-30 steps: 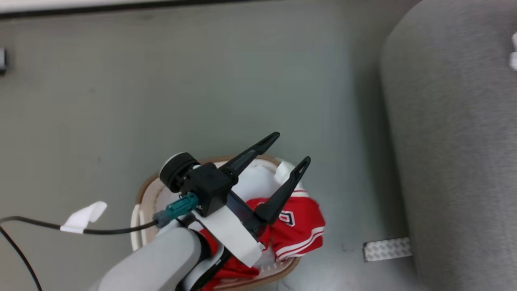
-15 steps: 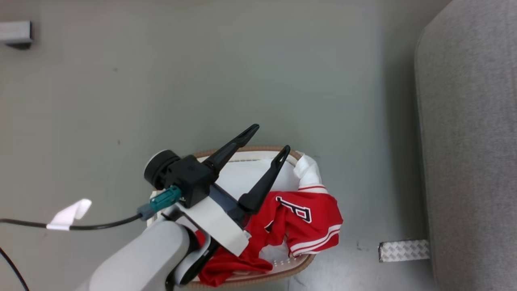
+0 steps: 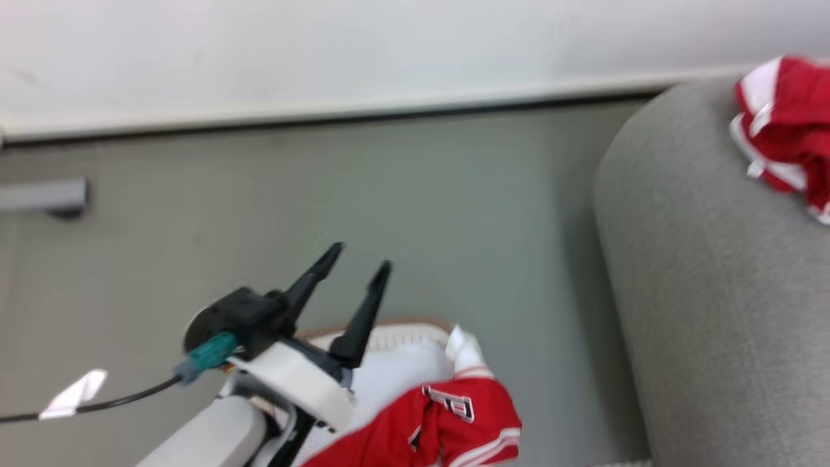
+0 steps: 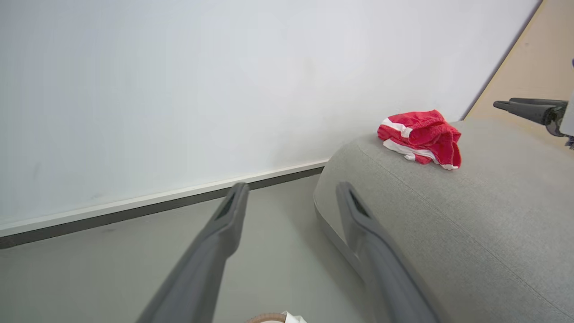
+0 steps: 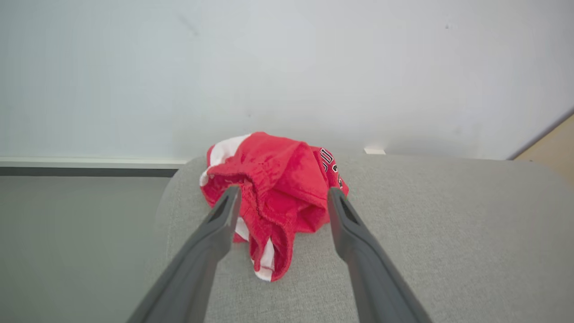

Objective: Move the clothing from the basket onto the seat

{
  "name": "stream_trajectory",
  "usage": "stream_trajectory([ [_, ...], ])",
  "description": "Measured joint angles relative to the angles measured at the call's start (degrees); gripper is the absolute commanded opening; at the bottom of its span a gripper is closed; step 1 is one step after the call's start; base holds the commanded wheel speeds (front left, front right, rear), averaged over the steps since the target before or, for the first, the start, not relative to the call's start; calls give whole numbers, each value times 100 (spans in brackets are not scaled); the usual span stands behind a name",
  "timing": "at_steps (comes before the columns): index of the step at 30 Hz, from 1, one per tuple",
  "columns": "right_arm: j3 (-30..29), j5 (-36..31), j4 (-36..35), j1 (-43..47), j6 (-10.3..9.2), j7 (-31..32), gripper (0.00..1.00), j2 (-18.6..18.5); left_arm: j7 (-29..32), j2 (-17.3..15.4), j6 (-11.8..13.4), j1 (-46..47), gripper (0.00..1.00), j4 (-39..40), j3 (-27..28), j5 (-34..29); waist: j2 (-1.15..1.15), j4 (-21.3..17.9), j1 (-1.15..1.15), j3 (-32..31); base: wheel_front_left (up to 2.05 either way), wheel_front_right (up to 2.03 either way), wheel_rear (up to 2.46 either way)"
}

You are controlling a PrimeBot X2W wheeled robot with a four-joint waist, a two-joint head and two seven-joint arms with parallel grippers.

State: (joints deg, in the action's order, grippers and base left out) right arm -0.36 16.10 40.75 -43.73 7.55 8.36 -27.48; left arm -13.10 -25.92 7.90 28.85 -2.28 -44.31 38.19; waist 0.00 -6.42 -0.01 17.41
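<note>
At 6 o'clock in the head view, nearest the robot, the basket holds the red jersey. The jersey slumps over the rim at 4 o'clock, next to a plain white cloth. The left claw hangs over the basket's 10 o'clock side, its fingers spread wide with nothing between them.

Farther off at 3 o'clock stands the grey seat. On its rounded top at 2 o'clock lies a bunched red garment with white trim. In the right wrist view the right claw sits just short of that garment. Its fingers are fully apart on either side and grip nothing, so the piece rests on the upholstery.

The job looks about half done: one red piece is on the seat, and the jersey has yet to be lifted out.

The jersey's black-and-white lettering is too blurred to read. The printed characters on the delivered garment are folded and cannot be read either. No brand shows.
</note>
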Motion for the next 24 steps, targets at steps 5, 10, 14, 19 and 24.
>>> stream_trajectory([
  [5,168,627,-1104,577,1,-274,100,111,-98,-175,260,-385,100,46,364,234,0,-4,-1,-636,0,0,0],
  [10,170,1101,-2153,1395,0,-605,100,688,-158,-300,623,-924,100,123,821,436,0,106,-1,-1210,0,0,0],
  [14,271,1085,-2910,2088,0,-750,100,1109,-170,-431,865,-1387,100,281,1229,570,0,288,-2,-1519,0,0,0],
  [19,224,848,-3534,2955,0,-956,100,1625,-196,-497,988,-1855,100,371,1659,567,0,574,-1,-1678,0,0,0],
  [24,219,694,-4029,3722,0,-1296,100,2058,-198,-209,977,-2325,100,474,2183,402,0,764,-1,-1794,0,0,0],
])
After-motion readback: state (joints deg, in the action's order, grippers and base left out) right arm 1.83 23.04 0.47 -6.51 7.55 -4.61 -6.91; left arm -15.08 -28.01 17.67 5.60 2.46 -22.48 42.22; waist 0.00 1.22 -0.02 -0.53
